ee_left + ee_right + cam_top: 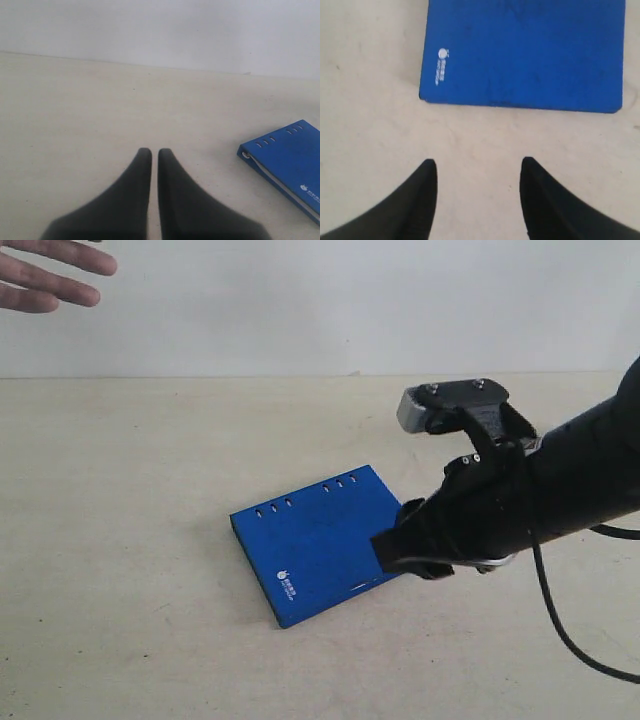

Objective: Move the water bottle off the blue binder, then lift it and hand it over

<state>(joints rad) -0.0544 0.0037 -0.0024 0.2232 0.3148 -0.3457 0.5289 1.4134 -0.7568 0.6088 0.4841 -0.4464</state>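
I read the blue binder (315,540) lying flat on the worktop (120,490), the right gripper (478,161) just beside one edge with jaws partly open and holding nothing, and the left gripper (151,151) well apart from it with jaws closed almost tip to tip, likewise empty.

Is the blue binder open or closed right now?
Closed. The binder lies flat on the table with its blue cover up, and no view shows pages spread open.
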